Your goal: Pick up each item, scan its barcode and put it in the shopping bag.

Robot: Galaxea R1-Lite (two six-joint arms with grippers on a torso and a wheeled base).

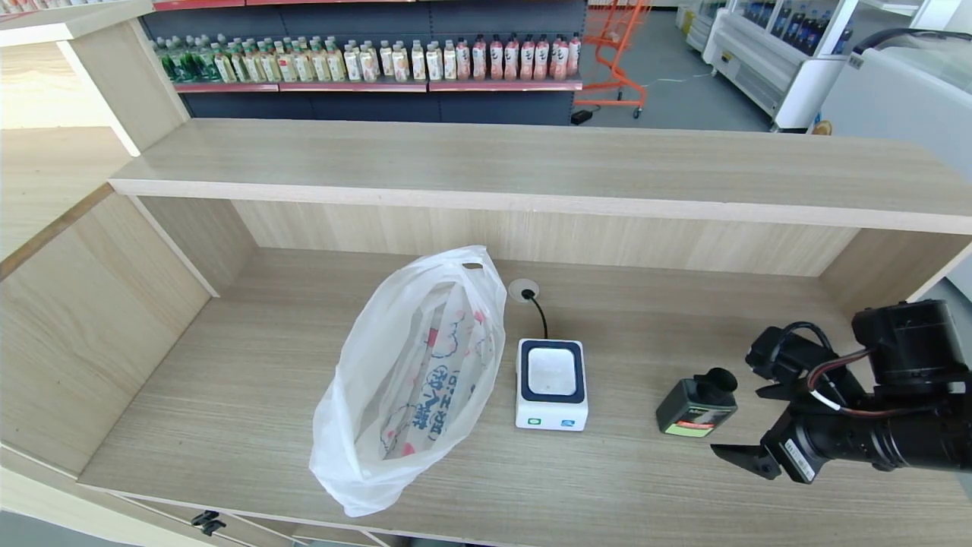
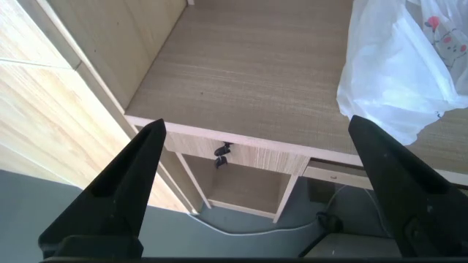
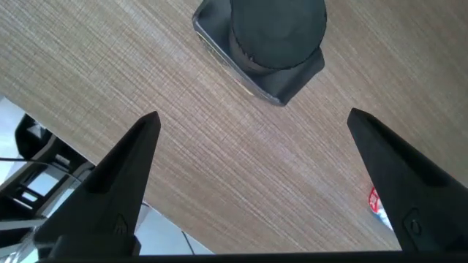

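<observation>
Head view: the right gripper [image 1: 736, 420], fingers spread and empty, is just beside the bottle [image 1: 697, 403]; the scanner [image 1: 551, 384] and shopping bag [image 1: 414, 380] lie beyond. Left wrist view: the left gripper [image 2: 257, 123] hangs spread near the bag. Right wrist view: the bottle stands ahead of the fingertips.

Bright, even light, perhaps daylight from the far left, where the wooden panel [image 1: 45, 91] washes out pale. Shadows on the counter [image 1: 228, 395] stay soft and faint. The shopping bag [image 1: 410, 380] gleams mildly. Straight edges bow near the head view's borders.
</observation>
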